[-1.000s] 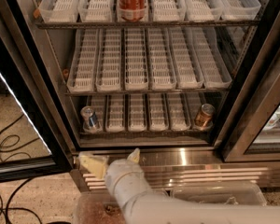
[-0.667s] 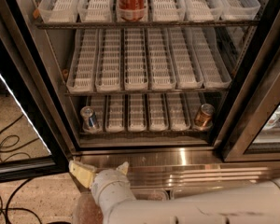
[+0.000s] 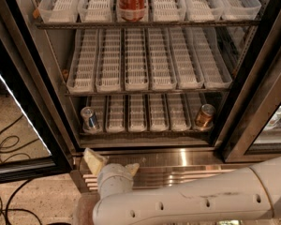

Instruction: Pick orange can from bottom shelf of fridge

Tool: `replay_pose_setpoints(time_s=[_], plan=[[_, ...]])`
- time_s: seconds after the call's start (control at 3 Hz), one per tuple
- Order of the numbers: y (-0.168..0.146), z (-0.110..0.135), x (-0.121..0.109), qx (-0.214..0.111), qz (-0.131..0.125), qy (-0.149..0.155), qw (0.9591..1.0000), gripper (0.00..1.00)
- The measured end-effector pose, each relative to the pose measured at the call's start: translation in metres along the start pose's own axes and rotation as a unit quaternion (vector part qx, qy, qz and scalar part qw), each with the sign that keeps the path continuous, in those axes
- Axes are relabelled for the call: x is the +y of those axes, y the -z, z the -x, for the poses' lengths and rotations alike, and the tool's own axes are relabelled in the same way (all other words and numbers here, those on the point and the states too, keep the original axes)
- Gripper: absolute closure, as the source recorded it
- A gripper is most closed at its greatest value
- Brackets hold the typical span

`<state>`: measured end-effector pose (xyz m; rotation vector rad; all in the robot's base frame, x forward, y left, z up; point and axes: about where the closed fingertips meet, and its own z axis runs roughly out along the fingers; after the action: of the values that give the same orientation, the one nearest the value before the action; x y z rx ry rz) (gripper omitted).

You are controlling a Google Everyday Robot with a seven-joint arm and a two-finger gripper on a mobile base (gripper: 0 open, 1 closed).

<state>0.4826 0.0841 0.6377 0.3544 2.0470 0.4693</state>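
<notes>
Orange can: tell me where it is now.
In the camera view, the orange can stands at the right end of the bottom shelf; the gripper hangs lower left, before the steel base.

dim bottom shelf (image 3: 140, 112), gripper (image 3: 113, 164) below, glare on base (image 3: 187, 158)

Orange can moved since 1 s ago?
No. The orange can stands at the same right end of the bottom shelf, beside the fridge frame. The gripper, fingers open, is lower left, in front of the steel base.
</notes>
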Motion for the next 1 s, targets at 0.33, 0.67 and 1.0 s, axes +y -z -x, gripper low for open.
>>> replay_pose_setpoints(time_s=[0.33, 0.67, 1.0], plan=[[-0.009, 0.018, -0.046, -0.034, -0.09, -0.054, 0.9939, 0.0], [-0.009, 0.009, -0.083, -0.057, -0.162, -0.082, 0.9818, 0.0], [-0.005, 0.019, -0.091, -0.078, -0.178, -0.081, 0.9775, 0.0]])
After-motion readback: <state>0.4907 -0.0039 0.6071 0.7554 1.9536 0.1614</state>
